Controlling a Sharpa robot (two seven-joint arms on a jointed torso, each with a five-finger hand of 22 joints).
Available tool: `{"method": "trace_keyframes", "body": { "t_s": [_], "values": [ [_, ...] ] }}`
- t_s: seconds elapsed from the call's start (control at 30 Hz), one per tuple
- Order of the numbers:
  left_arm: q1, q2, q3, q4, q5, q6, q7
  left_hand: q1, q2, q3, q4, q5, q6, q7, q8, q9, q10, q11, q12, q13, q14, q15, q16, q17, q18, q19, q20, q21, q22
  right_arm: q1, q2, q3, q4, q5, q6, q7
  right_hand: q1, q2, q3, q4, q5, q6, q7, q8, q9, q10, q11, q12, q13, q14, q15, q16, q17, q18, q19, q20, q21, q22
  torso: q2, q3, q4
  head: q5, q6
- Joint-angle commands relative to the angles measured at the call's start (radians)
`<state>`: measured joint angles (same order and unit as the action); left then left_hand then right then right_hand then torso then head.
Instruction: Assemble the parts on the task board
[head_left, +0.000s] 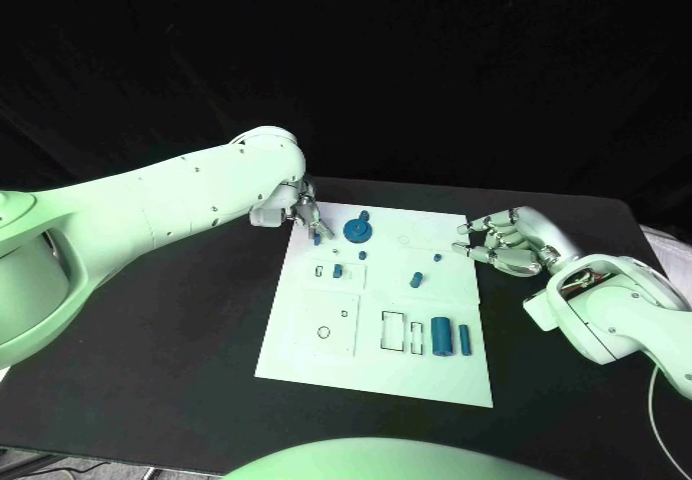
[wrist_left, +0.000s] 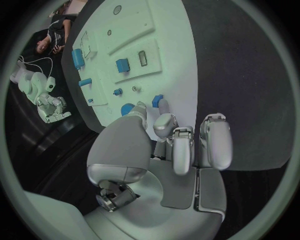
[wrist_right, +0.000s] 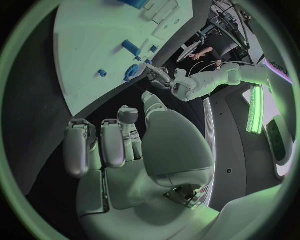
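Left hand (head_left: 299, 213) reaches forward, fingertips slightly apart; right hand (head_left: 508, 243) hovers, fingers curled, holding nothing.

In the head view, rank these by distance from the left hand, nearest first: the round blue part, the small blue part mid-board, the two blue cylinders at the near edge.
1. Round blue part: far end of the board, just beside the left hand.
2. Small blue part: mid-board, toward the right hand's side.
3. Two blue cylinders: near-right part of the board, farthest.
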<state>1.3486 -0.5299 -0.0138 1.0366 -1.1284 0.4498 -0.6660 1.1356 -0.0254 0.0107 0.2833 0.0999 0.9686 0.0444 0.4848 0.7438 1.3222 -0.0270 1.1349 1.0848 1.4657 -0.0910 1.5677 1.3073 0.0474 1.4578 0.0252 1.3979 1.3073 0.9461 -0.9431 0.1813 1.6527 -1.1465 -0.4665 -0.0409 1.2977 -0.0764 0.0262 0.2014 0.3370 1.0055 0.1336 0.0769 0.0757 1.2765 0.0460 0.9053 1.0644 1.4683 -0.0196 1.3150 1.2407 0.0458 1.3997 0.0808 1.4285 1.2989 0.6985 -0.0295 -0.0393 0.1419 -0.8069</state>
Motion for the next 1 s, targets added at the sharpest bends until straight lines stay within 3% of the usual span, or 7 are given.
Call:
{"method": "trace_keyframes", "body": {
  "t_s": [0.03, 0.23, 0.43, 0.77, 0.9, 1.0],
  "values": [
    [0.0, 0.0, 0.0, 0.002, 0.008, 0.025, -0.001, 0.015, 0.003, -0.006, -0.003, 0.005, 0.008, 0.0, -0.006, -0.003, -0.001, 0.003, 0.002, -0.001, 0.105, 0.01, 0.003, 0.264, 0.006, 0.003, 0.006, 0.002, 0.073, -0.001, 0.001, 0.0, 0.0, -0.004, 0.003, 0.002, 0.002, 0.009, 0.0, 0.003, 0.005, 0.006, 0.0, 0.0, 0.0, -0.009, 0.001, -0.007, -0.002, 0.035, -0.007, -0.006, -0.001, 0.019, -0.006, 0.002, -0.006, -0.002, 0.0, 0.0004, -0.0001, 0.0, -0.001],
    [0.0, 0.001, 0.0, 0.002, 0.008, 0.023, -0.001, 0.036, 0.015, -0.002, -0.006, 0.006, 0.013, 0.0, -0.01, -0.009, -0.002, 0.002, 0.001, -0.003, 0.105, 0.01, 0.003, 0.264, 0.006, 0.003, 0.005, 0.001, 0.073, -0.001, 0.002, 0.0, -0.001, -0.004, 0.003, 0.002, 0.002, 0.009, 0.0, 0.002, 0.005, 0.006, 0.0, 0.0, 0.0, -0.009, 0.001, -0.007, -0.002, 0.035, -0.007, -0.006, -0.001, 0.019, -0.006, 0.002, -0.006, -0.001, 0.0, -0.0001, -0.0004, 0.001, -0.001],
    [0.0, 0.002, 0.0, 0.002, 0.008, 0.019, -0.002, 0.104, 0.048, 0.036, -0.029, 0.007, 0.015, -0.004, -0.02, -0.021, -0.003, -0.001, 0.001, -0.005, 0.105, 0.007, 0.003, 0.264, 0.006, 0.003, 0.004, -0.002, 0.073, -0.001, 0.002, 0.0, -0.001, -0.004, 0.003, 0.003, 0.003, 0.009, 0.0, 0.002, 0.005, 0.006, 0.0, 0.0, 0.0, -0.009, 0.001, -0.006, -0.002, 0.035, -0.007, -0.006, -0.001, 0.019, -0.006, 0.002, -0.006, -0.001, 0.001, -0.0002, -0.0008, 0.001, -0.003],
    [0.0, 0.002, 0.0, 0.002, 0.009, 0.018, -0.002, 0.163, 0.062, 0.089, -0.059, 0.008, 0.015, -0.007, -0.03, -0.031, -0.006, -0.004, -0.003, -0.009, 0.105, 0.005, 0.003, 0.264, 0.006, 0.003, 0.001, -0.003, 0.075, -0.001, 0.001, 0.0, -0.001, -0.004, 0.003, 0.003, 0.003, 0.009, 0.0, 0.002, 0.005, 0.006, 0.0, 0.0, 0.0, -0.009, 0.001, -0.006, -0.002, 0.035, -0.007, -0.006, -0.001, 0.019, -0.006, 0.002, -0.006, -0.001, 0.0, -0.0001, -0.0001, 0.0, -0.006],
    [0.0, 0.002, 0.0, 0.002, 0.013, 0.016, -0.002, 0.242, 0.076, 0.172, -0.109, 0.015, 0.001, -0.011, -0.041, -0.039, -0.013, -0.009, -0.011, -0.015, 0.105, -0.001, 0.003, 0.264, 0.007, 0.002, -0.003, -0.005, 0.075, -0.002, 0.001, 0.0, -0.001, -0.004, 0.004, 0.003, 0.003, 0.009, 0.0, 0.002, 0.005, 0.006, 0.0, 0.0, 0.0, -0.009, 0.001, -0.006, -0.002, 0.035, -0.007, -0.006, -0.001, 0.019, -0.006, 0.002, -0.006, -0.001, 0.0, -0.0001, -0.0006, 0.0, -0.006],
    [-0.001, 0.001, 0.0, 0.002, 0.017, 0.015, -0.002, 0.276, 0.051, 0.279, -0.145, 0.017, -0.009, -0.001, -0.047, -0.043, -0.019, -0.002, -0.024, -0.024, 0.105, 0.004, 0.003, 0.264, 0.007, 0.001, -0.003, -0.007, 0.075, -0.002, 0.001, 0.0, -0.001, -0.004, 0.005, 0.003, 0.003, 0.009, 0.0, 0.002, 0.005, 0.006, 0.0, 0.0, 0.0, -0.009, 0.001, -0.006, -0.002, 0.035, -0.007, -0.006, -0.001, 0.019, -0.006, 0.002, -0.006, -0.001, 0.0, 0.0001, -0.0008, 0.0, -0.006]
  ]
}}
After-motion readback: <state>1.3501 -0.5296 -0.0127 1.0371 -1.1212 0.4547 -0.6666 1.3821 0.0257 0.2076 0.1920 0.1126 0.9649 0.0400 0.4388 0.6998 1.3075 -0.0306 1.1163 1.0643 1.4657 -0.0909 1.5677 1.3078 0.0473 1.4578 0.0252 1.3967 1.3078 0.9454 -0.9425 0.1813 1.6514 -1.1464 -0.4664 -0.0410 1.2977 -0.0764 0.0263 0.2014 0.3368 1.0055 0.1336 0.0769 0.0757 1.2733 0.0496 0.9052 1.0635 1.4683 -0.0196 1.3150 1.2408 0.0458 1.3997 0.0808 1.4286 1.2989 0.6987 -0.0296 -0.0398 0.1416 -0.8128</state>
